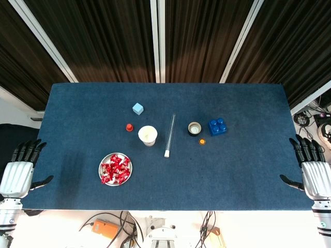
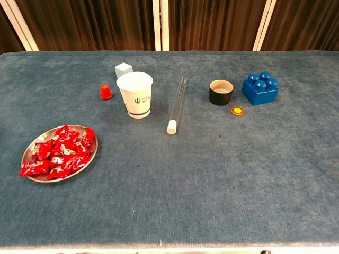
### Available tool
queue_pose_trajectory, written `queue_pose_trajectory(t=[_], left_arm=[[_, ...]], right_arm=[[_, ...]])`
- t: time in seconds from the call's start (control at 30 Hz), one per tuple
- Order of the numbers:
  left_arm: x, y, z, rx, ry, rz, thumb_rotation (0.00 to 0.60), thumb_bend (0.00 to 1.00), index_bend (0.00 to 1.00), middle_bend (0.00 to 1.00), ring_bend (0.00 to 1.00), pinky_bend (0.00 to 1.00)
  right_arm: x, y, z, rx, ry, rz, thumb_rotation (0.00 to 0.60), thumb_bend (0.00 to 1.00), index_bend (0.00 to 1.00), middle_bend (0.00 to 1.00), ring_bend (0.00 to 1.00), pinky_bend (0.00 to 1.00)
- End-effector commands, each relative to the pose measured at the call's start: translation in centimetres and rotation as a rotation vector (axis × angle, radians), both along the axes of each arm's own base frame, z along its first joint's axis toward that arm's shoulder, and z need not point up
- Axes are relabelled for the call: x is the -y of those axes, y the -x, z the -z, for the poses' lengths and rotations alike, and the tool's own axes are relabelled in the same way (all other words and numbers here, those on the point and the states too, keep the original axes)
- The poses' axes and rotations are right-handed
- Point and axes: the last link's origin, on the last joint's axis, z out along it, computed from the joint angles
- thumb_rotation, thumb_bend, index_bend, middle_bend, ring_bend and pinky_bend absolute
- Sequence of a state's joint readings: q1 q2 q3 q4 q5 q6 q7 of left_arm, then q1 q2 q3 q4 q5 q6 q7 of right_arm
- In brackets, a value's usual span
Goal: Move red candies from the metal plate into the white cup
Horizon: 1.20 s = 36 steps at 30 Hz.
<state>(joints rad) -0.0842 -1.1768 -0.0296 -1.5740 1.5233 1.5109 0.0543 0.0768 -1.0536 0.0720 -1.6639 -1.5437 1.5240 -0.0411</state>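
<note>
A round metal plate piled with several red wrapped candies lies at the near left of the blue table. Behind it and a little to the right a white paper cup stands upright, and its inside looks empty. My left hand hangs off the table's left edge, fingers spread, holding nothing. My right hand hovers at the right edge, also spread and empty. Neither hand shows in the chest view.
A clear tube with a white cap lies right of the cup. A small red cap and pale blue cube sit behind. A black ring, orange disc and blue brick lie to the right.
</note>
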Motion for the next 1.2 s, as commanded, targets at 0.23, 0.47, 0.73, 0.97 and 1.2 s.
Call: queue_pose_trajectory(t=[0.23, 0.47, 0.73, 0.97, 1.2], left_arm=[[-2.5, -5.6, 2.8, 0.007, 0.09, 0.262, 0.6, 0.07, 0.22, 0.33, 0.26, 0.14], [-4.4, -9.9, 6.8, -0.058, 0.24, 0.439, 0.6, 0.14, 0.3, 0.76, 0.7, 0.61], [-5.7, -12.0, 10.8, -0.169, 0.364, 0.473, 0.6, 0.21, 0.34, 0.93, 0.86, 0.89], [-6.0, -12.0, 13.1, -0.183, 0.43, 0.433, 0.6, 0.22, 0.34, 0.96, 0.89, 0.9], [-6.0, -11.4, 14.2, -0.242, 0.448, 0.4, 0.6, 0.23, 0.36, 0.96, 0.89, 0.9]], right_arm=[[-0.3, -0.5, -1.5, -0.01, 0.052, -0.021, 0.6, 0.17, 0.0, 0.0, 0.0, 0.0], [-0.5, -0.6, -2.2, -0.01, 0.064, -0.016, 0.6, 0.17, 0.0, 0.0, 0.0, 0.0], [-0.4, -0.4, -2.0, -0.007, 0.049, 0.001, 0.6, 0.17, 0.0, 0.0, 0.0, 0.0], [-0.4, 0.1, -1.9, 0.0, 0.047, 0.02, 0.6, 0.17, 0.0, 0.0, 0.0, 0.0], [-0.4, 0.3, -1.8, 0.005, 0.042, 0.03, 0.6, 0.17, 0.0, 0.0, 0.0, 0.0]])
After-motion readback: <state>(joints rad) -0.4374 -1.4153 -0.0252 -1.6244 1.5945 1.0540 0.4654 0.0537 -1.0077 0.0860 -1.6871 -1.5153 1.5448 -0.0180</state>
